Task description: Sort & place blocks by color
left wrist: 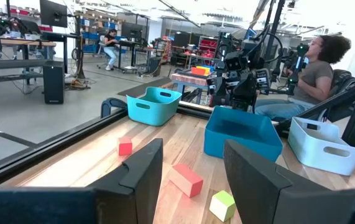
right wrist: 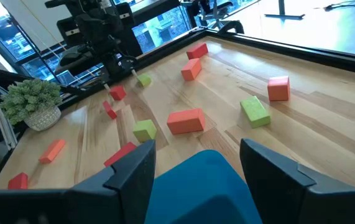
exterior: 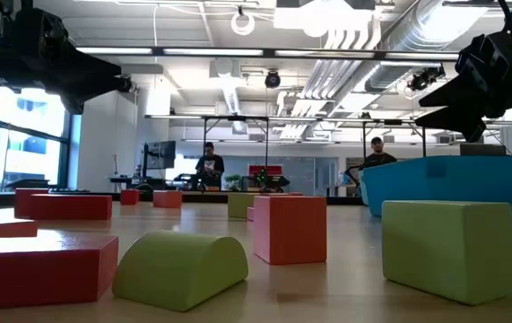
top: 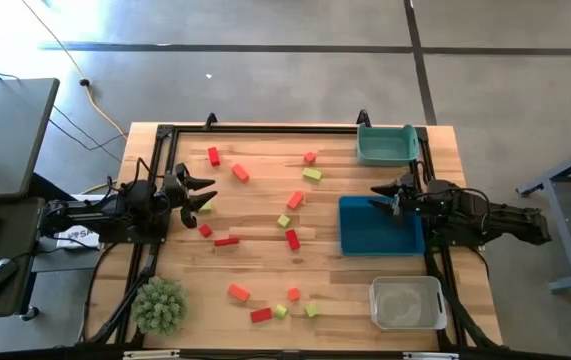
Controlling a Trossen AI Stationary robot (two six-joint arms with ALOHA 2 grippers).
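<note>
Over the table (top: 265, 250), both arms are reaching inward from opposite sides and hanging above the wood. At the left edge the left gripper (top: 197, 192) is pointing toward the middle, its fingers (left wrist: 141, 167) standing apart with nothing between them, just beside a yellow-green block (top: 206, 205). At the right edge the right gripper (top: 383, 191) is hovering over the rim of the blue bin (top: 380, 235), jaws about half open and empty.

Three bins are lining the right side: a teal bin (top: 385, 146) at the far corner, the blue one in the middle, a pale bin (top: 407, 303) at the near corner. A green plant ball (top: 159, 304) is sitting at the near left corner. Open wood is lying between the arms, broken only by the blocks (top: 293, 239).

These are lying scattered across the middle and left of the table, none in any bin: red, orange and yellow-green cubes and short bars, mostly apart from one another. One red bar (top: 227, 241) is lying near the left gripper; a small cluster (top: 285, 310) is sitting along the near edge.
</note>
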